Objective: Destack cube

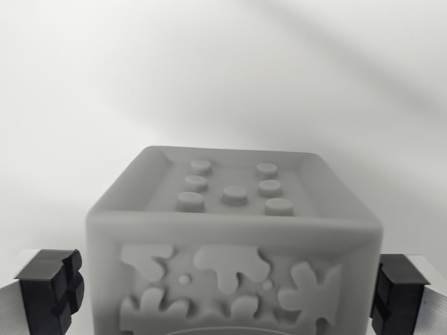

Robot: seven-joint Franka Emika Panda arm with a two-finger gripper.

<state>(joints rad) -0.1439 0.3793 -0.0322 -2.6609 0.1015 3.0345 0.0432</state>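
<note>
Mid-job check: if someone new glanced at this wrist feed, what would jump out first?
The grey cube fills the lower centre, its recessed top showing seven round studs and its front face raised blotchy relief. The gripper straddles it, a black finger pad at either bottom corner. Behind is plain white.

Soft, even light filled the wrist view, almost colourless. Faint diagonal shadow bands crossed the pale white background (223, 63). The grey plastic cube with raised studs (234, 237) looked blurred along its nearest edge, its top sharper. No glare showed anywhere.
</note>
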